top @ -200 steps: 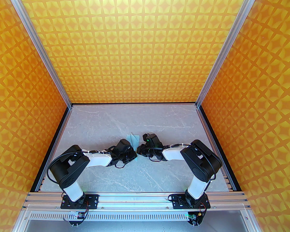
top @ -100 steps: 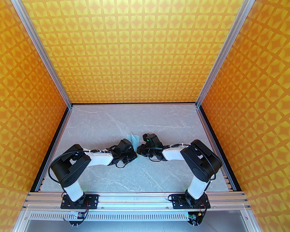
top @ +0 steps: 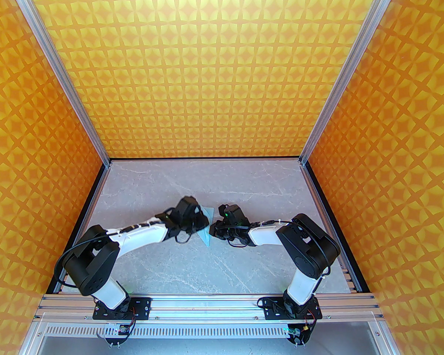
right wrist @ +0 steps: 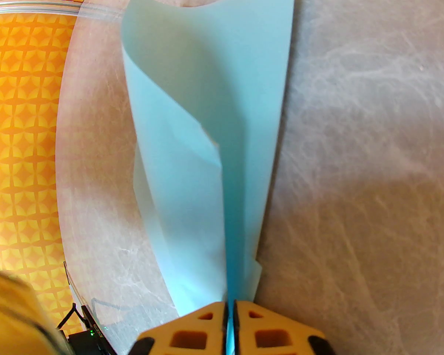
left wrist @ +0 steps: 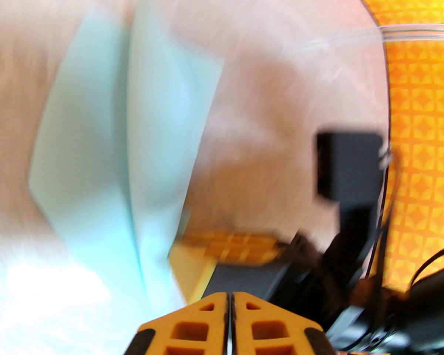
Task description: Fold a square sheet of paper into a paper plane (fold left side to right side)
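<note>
Marbled grey table (top: 244,183) is lying under the paper (right wrist: 214,124), and we are watching one folded flap curling up. Our right gripper (right wrist: 230,309) is pinching the paper's narrow end. At the paper's left side, our left gripper (left wrist: 230,301) is hovering, jaws pressed together.

Three walls papered in an orange and yellow star-and-diamond pattern (top: 207,68) stand around my workspace, joined at the corners by silver aluminium frame posts (top: 342,76). Under me lies a pale grey marble-veined tabletop (top: 162,264), brightly lit, with a slotted aluminium rail (top: 207,303) along its near edge.
</note>
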Controlling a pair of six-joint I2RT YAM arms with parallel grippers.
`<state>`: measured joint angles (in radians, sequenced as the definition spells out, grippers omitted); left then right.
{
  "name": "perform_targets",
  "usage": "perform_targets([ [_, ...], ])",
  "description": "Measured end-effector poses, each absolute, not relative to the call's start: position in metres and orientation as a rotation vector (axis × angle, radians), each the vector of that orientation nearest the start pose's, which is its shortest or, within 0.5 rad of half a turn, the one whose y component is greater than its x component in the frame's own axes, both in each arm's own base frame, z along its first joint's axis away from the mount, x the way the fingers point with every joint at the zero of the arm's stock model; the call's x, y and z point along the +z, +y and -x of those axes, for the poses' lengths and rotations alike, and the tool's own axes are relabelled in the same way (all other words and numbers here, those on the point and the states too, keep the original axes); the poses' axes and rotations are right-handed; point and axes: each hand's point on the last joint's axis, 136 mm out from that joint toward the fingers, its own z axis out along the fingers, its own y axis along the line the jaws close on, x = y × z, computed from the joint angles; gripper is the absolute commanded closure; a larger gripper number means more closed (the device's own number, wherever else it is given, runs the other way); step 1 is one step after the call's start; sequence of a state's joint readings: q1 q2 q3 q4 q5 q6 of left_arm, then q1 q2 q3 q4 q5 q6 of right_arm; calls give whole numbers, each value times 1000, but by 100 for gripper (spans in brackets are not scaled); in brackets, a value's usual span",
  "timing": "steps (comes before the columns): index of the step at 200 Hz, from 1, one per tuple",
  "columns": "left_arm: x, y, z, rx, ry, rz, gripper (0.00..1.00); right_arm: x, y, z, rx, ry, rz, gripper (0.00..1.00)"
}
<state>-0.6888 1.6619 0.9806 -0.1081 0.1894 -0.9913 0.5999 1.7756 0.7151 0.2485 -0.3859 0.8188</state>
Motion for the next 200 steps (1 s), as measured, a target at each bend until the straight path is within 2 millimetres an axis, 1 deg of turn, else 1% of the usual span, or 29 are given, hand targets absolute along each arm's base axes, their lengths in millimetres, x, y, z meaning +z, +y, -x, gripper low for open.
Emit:
perform_targets([
  [20,87,-304,-334,-934,2586,269,91,18,283,-299,1063,2611,-83,88],
  [47,63,-300,-345,-891,2629,254,91,18,283,-299,1063,2612,-83,88],
  [77,42,-294,-348,-853,2673,251,91,18,283,-299,1063,2611,-83,88],
  [116,26,-293,-351,-820,2710,254,92,18,283,-299,1063,2611,-83,87],
  [136,20,-293,-352,-809,2727,259,92,18,283,-299,1062,2612,-83,88],
  [180,20,-293,-352,-807,2732,261,92,18,283,-299,1062,2612,-83,87],
  [200,20,-293,-352,-807,2732,261,93,19,282,-299,1060,2610,-80,86],
])
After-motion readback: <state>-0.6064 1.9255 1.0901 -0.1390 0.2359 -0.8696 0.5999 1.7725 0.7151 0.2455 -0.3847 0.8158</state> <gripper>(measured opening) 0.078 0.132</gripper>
